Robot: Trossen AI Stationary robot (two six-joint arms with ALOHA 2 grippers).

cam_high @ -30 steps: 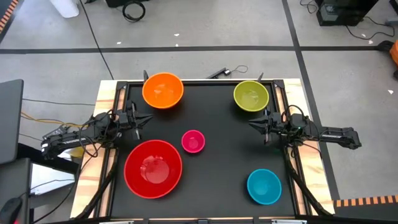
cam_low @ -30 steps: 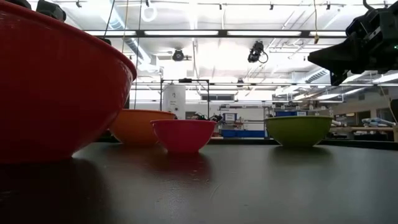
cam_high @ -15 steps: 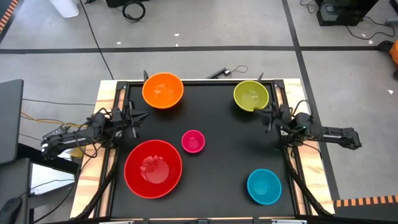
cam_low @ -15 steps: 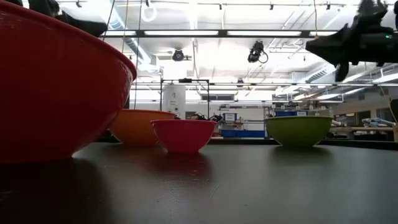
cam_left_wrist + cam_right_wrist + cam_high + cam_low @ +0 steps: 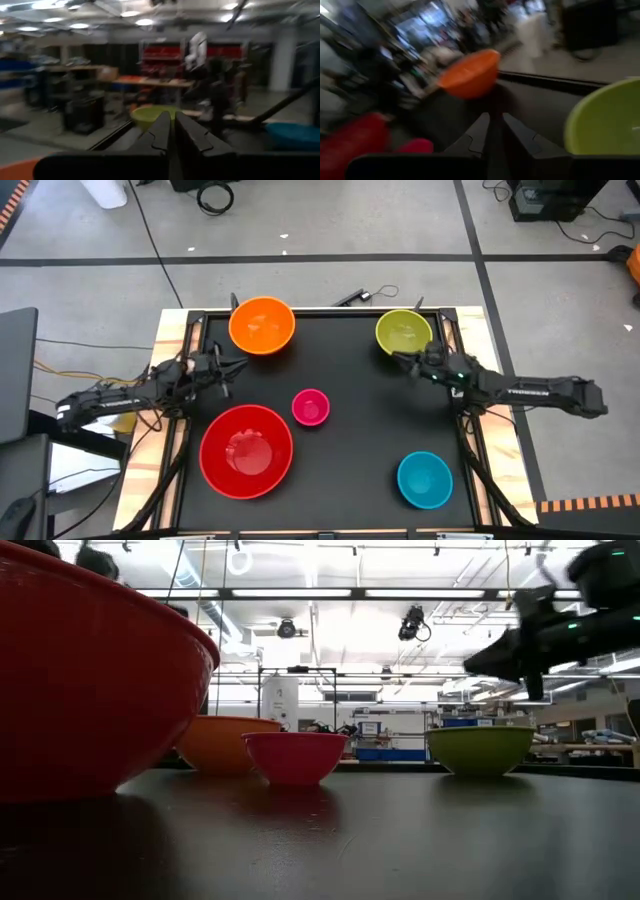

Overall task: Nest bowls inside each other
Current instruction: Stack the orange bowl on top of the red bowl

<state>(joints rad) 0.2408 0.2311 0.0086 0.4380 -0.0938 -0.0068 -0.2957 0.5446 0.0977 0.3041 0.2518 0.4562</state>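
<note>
Five bowls stand upright on their bases on the black table top. The red bowl (image 5: 246, 450) is near left, the pink bowl (image 5: 311, 407) at the middle, the orange bowl (image 5: 262, 325) far left, the yellow-green bowl (image 5: 404, 334) far right and the blue bowl (image 5: 424, 479) near right. My right gripper (image 5: 396, 358) hangs in the air beside the yellow-green bowl's near left rim, shut and holding nothing; it shows above bowl height in the low view (image 5: 482, 661). My left gripper (image 5: 236, 365) waits shut at the table's left side, between the orange and red bowls.
A raised black frame (image 5: 172, 340) runs round the black table top. Bare table lies between the pink bowl and the blue bowl. The low view has the red bowl (image 5: 90, 680) filling its left side, close to the camera.
My right gripper has swung from the table's right edge toward the far edge and the middle, and now stands by the yellow-green bowl's near left rim. Its arm has stretched out and the wrist has rolled. No bowl has moved.
</note>
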